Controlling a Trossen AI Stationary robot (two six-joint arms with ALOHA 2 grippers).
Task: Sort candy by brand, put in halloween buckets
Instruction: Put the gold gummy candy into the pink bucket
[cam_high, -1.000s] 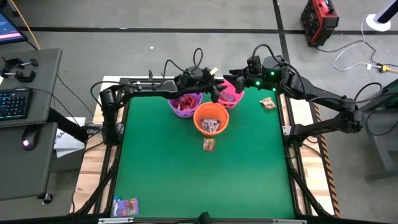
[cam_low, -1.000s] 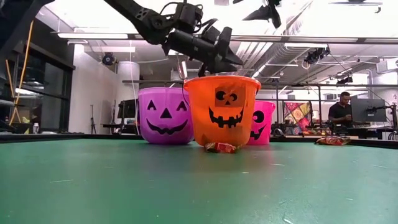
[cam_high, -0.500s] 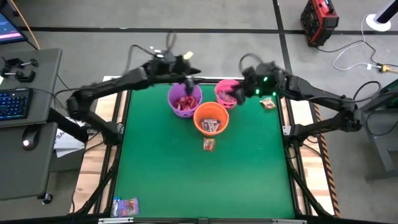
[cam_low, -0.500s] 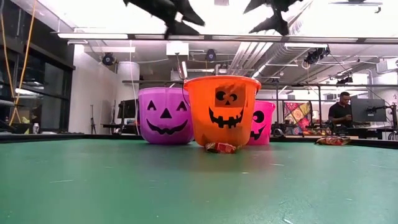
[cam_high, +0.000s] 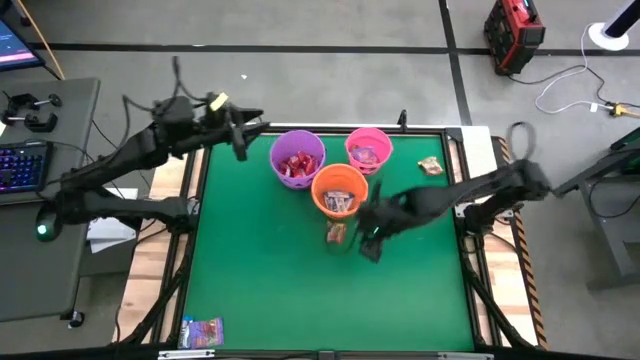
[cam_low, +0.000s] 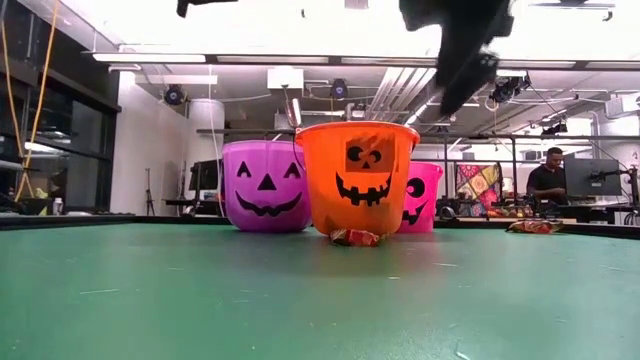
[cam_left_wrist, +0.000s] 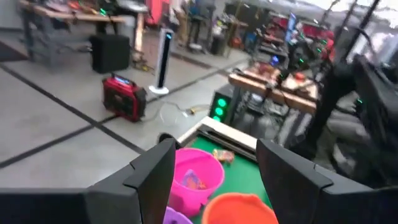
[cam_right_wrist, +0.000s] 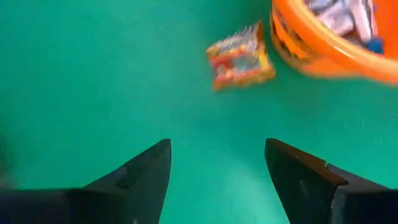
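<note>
While the left gripper (cam_high: 243, 138) hangs wide and empty left of the round plastic buckets, we see purple (cam_high: 297, 160), orange (cam_high: 340, 192) and pink (cam_high: 369, 149) pails clustered far-centre; the right gripper (cam_high: 368, 238), wide, hovers beside a crinkled candy wrapper (cam_high: 336, 232).

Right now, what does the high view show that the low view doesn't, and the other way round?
Only the high view shows what is inside the buckets, the blue-and-white candy at the table's near left corner, and the left pincer beyond the table's far left edge. Only the low view shows the buckets' jack-o'-lantern faces and a person in the room behind. Both show the purple bucket, orange bucket, pink bucket and the loose candy before the orange one.
</note>
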